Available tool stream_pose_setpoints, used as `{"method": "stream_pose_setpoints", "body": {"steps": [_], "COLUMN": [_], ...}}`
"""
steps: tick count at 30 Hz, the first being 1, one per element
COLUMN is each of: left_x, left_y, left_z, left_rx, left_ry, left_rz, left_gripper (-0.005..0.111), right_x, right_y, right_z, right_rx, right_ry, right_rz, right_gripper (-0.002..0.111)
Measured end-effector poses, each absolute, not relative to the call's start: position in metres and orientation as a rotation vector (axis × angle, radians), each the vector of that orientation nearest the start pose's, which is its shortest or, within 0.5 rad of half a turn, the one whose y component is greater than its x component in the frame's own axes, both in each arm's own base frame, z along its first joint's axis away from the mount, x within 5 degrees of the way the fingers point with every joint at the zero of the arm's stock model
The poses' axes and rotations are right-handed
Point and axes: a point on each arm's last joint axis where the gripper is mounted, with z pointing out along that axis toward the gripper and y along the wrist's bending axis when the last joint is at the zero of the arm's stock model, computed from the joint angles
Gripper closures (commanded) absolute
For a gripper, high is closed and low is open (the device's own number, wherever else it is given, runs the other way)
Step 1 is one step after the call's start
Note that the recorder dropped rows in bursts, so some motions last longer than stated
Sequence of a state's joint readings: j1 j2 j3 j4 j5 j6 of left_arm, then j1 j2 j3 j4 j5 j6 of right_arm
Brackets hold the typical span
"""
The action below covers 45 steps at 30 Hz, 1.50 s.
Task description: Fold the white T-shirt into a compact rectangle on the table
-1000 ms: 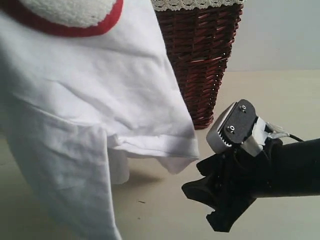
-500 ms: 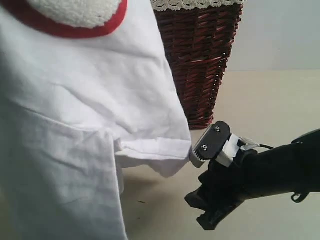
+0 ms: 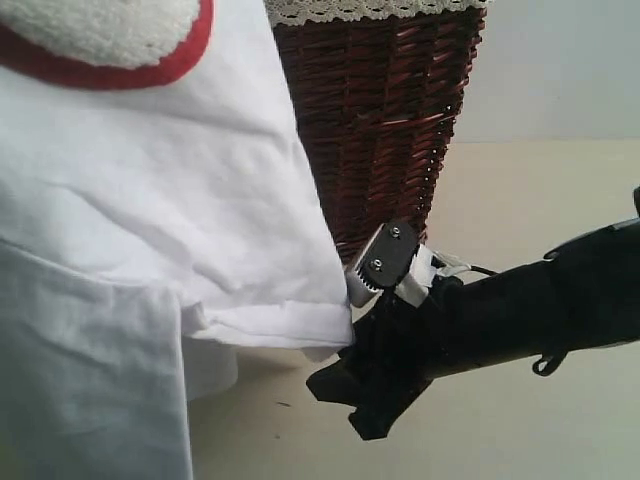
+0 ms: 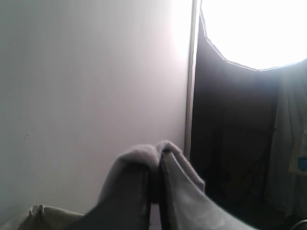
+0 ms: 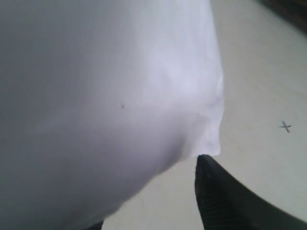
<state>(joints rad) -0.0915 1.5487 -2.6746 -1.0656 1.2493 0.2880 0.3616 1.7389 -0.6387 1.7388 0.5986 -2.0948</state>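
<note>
Fingers [image 5: 221, 203] spread around white T-shirt [image 5: 110, 86] hem

Soft, even light fills the exterior view: the white T-shirt [image 3: 150, 220] is bright yet keeps its creases, and a faint shadow lies on the table [image 3: 540, 200] under its hem, while the right arm [image 3: 520, 310] is nearly featureless black. In the left wrist view what seems to be a lamp panel [image 4: 254, 28] burns out to pure white, its glare washing the wall [image 4: 86, 72]; the foreground is dim and soft. The right wrist view is blurred, the cloth too close to focus.
</note>
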Motion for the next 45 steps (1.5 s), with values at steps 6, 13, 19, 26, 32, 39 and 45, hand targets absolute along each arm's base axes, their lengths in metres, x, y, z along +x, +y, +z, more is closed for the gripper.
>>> {"method": "stream_pose_setpoints", "body": {"steps": [6, 13, 19, 26, 32, 39, 45], "left_x": [0.138, 0.13, 0.135, 0.141, 0.141, 0.143, 0.145], "left_y": [-0.09, -0.09, -0.088, -0.085, -0.084, -0.083, -0.082], "left_z": [0.662, 0.664, 0.663, 0.661, 0.66, 0.66, 0.659], "left_rx": [0.766, 0.777, 0.753, 0.722, 0.718, 0.708, 0.697], "left_ry": [1.282, 1.264, 1.29, 1.322, 1.325, 1.335, 1.345], "left_rz": [-0.944, -0.958, -0.899, -0.821, -0.812, -0.788, -0.762], "left_gripper": [0.107, 0.107, 0.107, 0.107, 0.107, 0.107, 0.107], "right_x": [0.277, 0.288, 0.286, 0.282, 0.28, 0.272, 0.257], "right_y": [0.159, 0.162, 0.162, 0.156, 0.157, 0.161, 0.156], "right_z": [0.133, 0.14, 0.152, 0.148, 0.148, 0.162, 0.195], "right_rx": [-1.033, -1.031, -1.02, -0.933, -1.002, -1.054, -1.08], "right_ry": [2.135, 2.097, 2.088, 2.253, 2.229, 2.172, 2.173], "right_rz": [0.725, 0.713, 0.718, 0.713, 0.704, 0.798, 0.817], "right_gripper": [0.098, 0.108, 0.108, 0.108, 0.1, 0.058, 0.055]}}
